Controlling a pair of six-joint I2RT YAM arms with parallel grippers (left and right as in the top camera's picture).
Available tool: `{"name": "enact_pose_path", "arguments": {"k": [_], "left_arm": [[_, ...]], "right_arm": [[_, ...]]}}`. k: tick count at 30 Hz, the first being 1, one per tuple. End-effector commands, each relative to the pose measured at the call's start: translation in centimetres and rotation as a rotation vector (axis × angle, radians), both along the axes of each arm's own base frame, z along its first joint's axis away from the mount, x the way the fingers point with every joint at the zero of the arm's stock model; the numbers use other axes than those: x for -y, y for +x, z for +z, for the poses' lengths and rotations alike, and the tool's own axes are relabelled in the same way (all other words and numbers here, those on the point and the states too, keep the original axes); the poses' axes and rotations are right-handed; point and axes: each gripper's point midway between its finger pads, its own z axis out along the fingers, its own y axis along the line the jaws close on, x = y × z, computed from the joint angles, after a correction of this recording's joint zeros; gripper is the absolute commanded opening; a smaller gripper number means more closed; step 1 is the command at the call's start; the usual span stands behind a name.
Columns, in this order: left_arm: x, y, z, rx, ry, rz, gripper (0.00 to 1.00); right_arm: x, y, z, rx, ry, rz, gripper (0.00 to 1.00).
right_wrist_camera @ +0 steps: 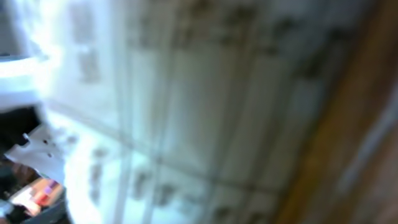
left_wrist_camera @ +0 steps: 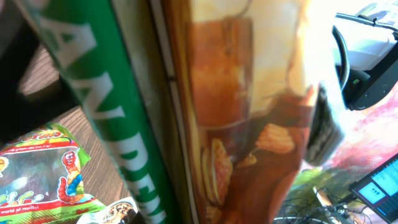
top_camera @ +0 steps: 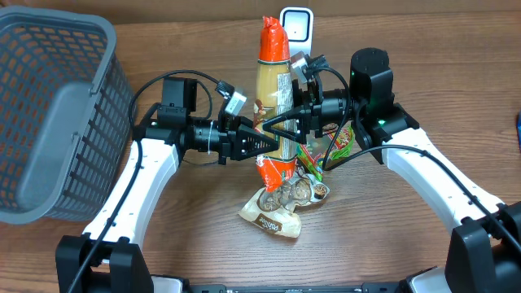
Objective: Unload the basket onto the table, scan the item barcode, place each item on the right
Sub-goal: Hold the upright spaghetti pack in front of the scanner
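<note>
The item is a long cookie sleeve, beige with orange ends, held lengthwise above the table's middle. My left gripper is shut on its lower part; in the left wrist view the sleeve fills the middle of the frame and hides the fingers. My right gripper reaches in from the right, its fingers spread on either side of the sleeve. The right wrist view is a blur of the sleeve's printed white panel. No barcode is readable. A white scanner stands at the back, just beyond the sleeve's top end.
A grey mesh basket fills the left side. Under the sleeve lie a gummy-worm bag and a cookie pouch. The gummy bag also shows low in the left wrist view.
</note>
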Motion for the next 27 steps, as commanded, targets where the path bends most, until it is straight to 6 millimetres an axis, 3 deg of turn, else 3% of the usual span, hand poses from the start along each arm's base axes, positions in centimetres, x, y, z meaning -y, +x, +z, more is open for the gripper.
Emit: {"name": "enact_pose_path", "arguments": {"k": [1, 6, 13, 15, 19, 22, 27], "left_arm": [[-0.1, -0.8, 3.0, 0.103, -0.106, -0.061, 0.04], [-0.1, -0.8, 3.0, 0.103, -0.106, -0.061, 0.04], [-0.1, -0.8, 3.0, 0.103, -0.105, -0.061, 0.06], [-0.1, -0.8, 2.9, 0.102, -0.101, -0.057, 0.2], [-0.3, 0.7, 1.0, 0.03, 0.019, 0.03, 0.72], [-0.7, 1.7, 0.0, -0.016, 0.081, 0.089, 0.97], [-1.9, 3.3, -1.5, -0.049, 0.171, 0.187, 1.0]], "right_arm": [[-0.1, -0.4, 1.2, 0.034, 0.015, 0.017, 0.72], [-0.1, -0.4, 1.3, 0.039, 0.018, 0.017, 0.38], [-0.1, -0.4, 1.3, 0.038, 0.018, 0.016, 0.14], [-0.1, -0.3, 1.3, 0.035, 0.017, 0.012, 0.11], [-0.1, 0.8, 0.8, -0.013, -0.006, -0.059, 0.06], [0.0, 2.1, -0.3, -0.06, -0.046, -0.142, 0.04], [0.7, 4.4, -3.1, -0.135, -0.152, -0.313, 0.04]]}}
